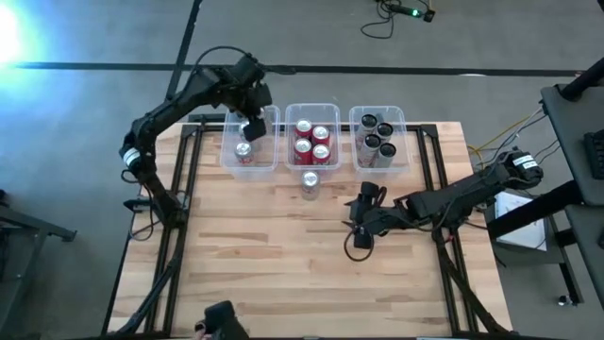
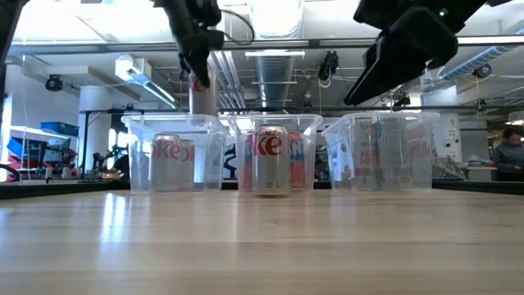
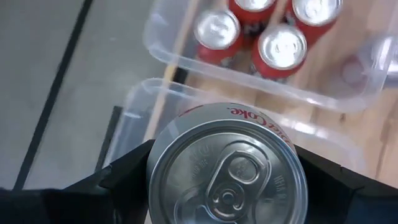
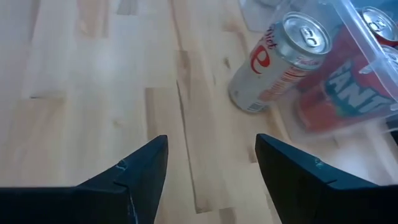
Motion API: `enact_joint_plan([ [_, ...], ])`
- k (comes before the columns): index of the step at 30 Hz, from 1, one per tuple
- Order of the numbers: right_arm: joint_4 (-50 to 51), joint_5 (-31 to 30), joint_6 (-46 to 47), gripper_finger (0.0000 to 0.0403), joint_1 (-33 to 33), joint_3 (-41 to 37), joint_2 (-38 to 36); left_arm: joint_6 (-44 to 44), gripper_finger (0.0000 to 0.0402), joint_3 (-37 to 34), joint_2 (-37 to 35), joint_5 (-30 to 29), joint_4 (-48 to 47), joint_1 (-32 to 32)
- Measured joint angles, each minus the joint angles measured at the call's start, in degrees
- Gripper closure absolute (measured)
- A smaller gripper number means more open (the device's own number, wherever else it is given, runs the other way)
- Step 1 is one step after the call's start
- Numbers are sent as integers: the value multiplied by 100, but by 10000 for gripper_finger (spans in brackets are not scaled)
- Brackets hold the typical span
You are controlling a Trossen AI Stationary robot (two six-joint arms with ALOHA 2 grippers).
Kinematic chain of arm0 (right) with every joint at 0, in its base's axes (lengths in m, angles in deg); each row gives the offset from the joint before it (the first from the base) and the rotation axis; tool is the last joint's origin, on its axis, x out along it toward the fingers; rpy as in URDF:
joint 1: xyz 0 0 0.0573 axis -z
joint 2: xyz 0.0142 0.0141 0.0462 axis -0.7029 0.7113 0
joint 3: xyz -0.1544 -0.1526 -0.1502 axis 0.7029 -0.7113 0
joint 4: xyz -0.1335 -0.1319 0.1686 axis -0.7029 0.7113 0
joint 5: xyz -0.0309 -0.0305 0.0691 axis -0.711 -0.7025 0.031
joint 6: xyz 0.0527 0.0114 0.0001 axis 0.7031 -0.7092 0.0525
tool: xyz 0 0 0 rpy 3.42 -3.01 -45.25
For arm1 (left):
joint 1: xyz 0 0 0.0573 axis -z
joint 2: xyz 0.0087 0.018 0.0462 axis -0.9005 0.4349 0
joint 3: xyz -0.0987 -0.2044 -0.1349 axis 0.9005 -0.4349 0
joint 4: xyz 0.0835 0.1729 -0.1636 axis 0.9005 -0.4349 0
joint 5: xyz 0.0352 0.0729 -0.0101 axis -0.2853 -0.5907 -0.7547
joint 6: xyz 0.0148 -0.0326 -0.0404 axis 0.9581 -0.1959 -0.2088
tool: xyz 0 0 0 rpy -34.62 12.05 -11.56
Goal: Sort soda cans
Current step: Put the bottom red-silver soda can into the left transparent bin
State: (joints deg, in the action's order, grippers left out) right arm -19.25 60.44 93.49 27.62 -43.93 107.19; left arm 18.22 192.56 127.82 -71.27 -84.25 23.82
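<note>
My left gripper (image 1: 253, 125) is over the left clear bin (image 1: 268, 162), shut on a silver soda can (image 3: 227, 174). Two silver cans stand in that bin. The middle bin (image 1: 332, 168) holds several red cans (image 1: 311, 142), and the right bin (image 1: 403, 121) holds several black cans (image 1: 377, 140). Another silver can (image 1: 310, 182) stands upright on the table in front of the middle bin. My right gripper (image 1: 363, 206) hovers open to the right of that can, which also shows ahead of its fingers as the silver can (image 4: 277, 62). My left gripper pinches the silver can's side wall (image 3: 155, 168) near its top rim between the two fingers (image 3: 124, 177). The fingers come from above, pointing down. The can (image 2: 201, 92) hangs upright, lifted clear, its bottom about level with the left bin's rim.
The three bins stand in a row along the table's far edge. The wooden table (image 1: 283, 274) stretches bare toward the near edge. A dark object (image 1: 222, 321) sits at the near edge.
</note>
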Motion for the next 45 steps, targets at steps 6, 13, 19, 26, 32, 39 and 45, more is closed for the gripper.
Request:
enact_joint_plan([
  [6,0,18,136,158,59,0,0,439,117,-712,-27,80,505,-191],
  [13,-24,125,307,168,59,0,0,595,117,-741,24,525,757,-490],
  [19,-89,123,326,175,59,0,0,654,117,-754,228,541,808,-487],
  [26,-87,123,328,166,59,0,0,674,117,-754,543,544,873,-505],
  [32,-87,123,328,164,59,0,0,671,117,-756,733,548,892,-540],
  [39,-85,123,336,176,59,0,0,644,117,-772,944,748,867,-573],
  [45,-67,123,428,172,59,0,0,672,117,-800,1108,830,876,-618],
])
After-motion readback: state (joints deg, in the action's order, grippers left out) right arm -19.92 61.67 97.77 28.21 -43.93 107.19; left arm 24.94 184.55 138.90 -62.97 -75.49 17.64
